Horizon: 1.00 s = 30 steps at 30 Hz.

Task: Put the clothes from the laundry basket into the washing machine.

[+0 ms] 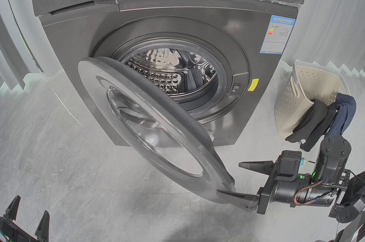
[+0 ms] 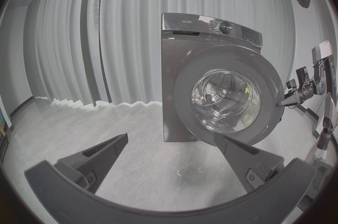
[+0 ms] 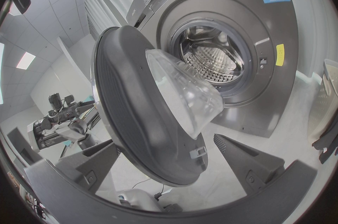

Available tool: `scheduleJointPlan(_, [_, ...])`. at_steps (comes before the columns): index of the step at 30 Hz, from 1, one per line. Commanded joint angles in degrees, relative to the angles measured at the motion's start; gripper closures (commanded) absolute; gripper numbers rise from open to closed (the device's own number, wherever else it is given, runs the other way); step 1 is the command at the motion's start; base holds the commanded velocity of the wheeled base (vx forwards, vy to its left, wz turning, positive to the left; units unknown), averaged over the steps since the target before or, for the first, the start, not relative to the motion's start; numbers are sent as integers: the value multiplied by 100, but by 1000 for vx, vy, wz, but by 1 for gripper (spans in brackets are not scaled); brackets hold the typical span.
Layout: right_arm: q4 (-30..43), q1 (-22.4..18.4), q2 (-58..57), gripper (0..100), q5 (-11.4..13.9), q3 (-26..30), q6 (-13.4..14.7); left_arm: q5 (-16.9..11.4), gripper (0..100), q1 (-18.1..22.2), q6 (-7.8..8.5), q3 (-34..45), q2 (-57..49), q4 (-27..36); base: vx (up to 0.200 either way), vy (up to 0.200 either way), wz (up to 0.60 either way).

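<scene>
R pincer (image 1: 229, 179) astride open washer door (image 1: 152, 121)

Grey front-loading washing machine (image 1: 72, 37) stands upright; round glass door (image 1: 152, 128) swung wide open, steel drum (image 1: 171, 68) exposed. Cream perforated laundry basket (image 1: 304, 90) near machine's right side. Black garment (image 1: 311, 121) and dark blue garment (image 1: 346, 109) drape over basket rim.

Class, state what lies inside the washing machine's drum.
In the drum, a perforated steel wall and ribs are visible, no clothes. Its lower front is hidden behind the open door.
</scene>
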Motion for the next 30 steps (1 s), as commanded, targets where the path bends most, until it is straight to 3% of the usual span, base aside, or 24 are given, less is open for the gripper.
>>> scheduleJointPlan(1, [-22, -189, 118, 0, -19, -127, -25, -4, 0, 1, -4, 92, -104, 0, -200, 0, 0])
scheduleJointPlan(10, [-242, -110, 548, 0, -28, -241, -25, 5, 0, 1, 13, 92, -104, 0, -200, 0, 0])
scheduleJointPlan(16, [-435, 119, 654, 0, -37, -162, -25, 5, 0, 1, 13, 92, -104, 0, 0, 0, 0])
scheduleJointPlan(23, [-435, 83, 320, 0, -37, 234, -34, 5, 0, 1, 4, 92, -104, 0, 0, 0, 0])
scheduleJointPlan(26, [-417, -119, 21, 0, -89, 796, -60, 5, 0, 1, 13, 92, -104, 0, 0, 0, 0])
scheduleJointPlan(30, [-435, -980, -5, 0, -98, 911, -148, 5, 0, 1, 13, 92, -104, 0, 0, 0, 0])
